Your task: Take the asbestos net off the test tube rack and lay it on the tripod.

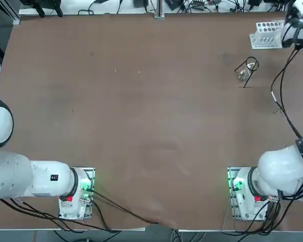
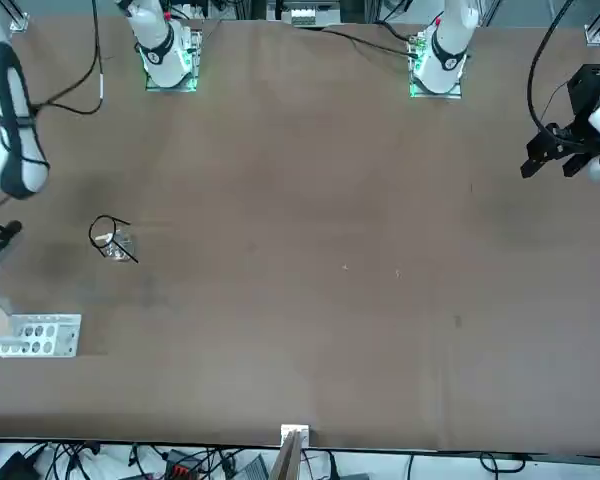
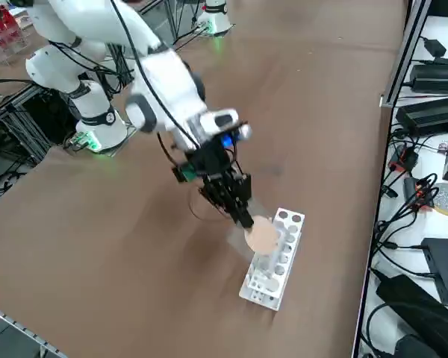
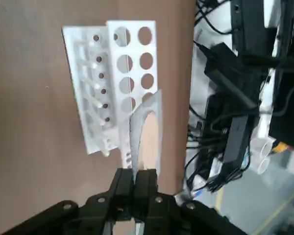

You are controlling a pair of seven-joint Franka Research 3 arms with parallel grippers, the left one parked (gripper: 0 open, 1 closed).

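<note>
My right gripper is at the table's far right corner, over the white test tube rack. Its fingers are shut on one edge of the asbestos net. The net hangs tilted, with its pale disc above the end of the rack. In the wrist view the net rises nearly edge-on from the closed fingertips, with the rack behind it. I cannot tell whether the net still touches the rack. The black wire tripod stands a short way from the rack, toward the table's middle.
A small clear glass object sits under the tripod's ring. The table's edge runs just past the rack, and beyond it are cables and black power bricks. The arm's own cable hangs over the table's right side.
</note>
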